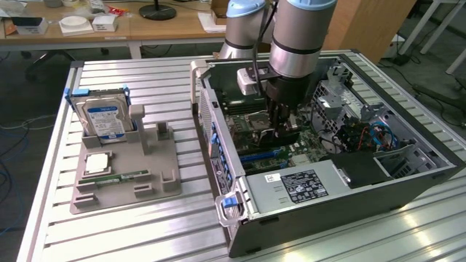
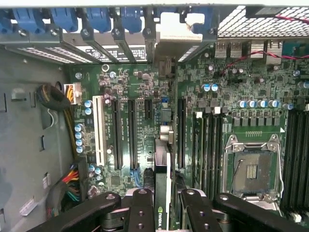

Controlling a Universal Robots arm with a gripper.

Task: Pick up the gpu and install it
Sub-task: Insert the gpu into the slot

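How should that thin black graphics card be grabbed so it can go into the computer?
Probably by its upper edge, from straight above, with the fingers pinching its two flat faces. The gpu stands on edge over the motherboard, so this leaves its lower edge free to meet a slot. The gripper holds it that way now.

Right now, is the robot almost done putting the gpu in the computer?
Partly. Picked up already: the gripper is shut on the gpu, held on edge between its fingers. In hand: it hangs inside the open computer case, just above the motherboard and its slots. Left: the gpu doesn't look seated in a slot yet.
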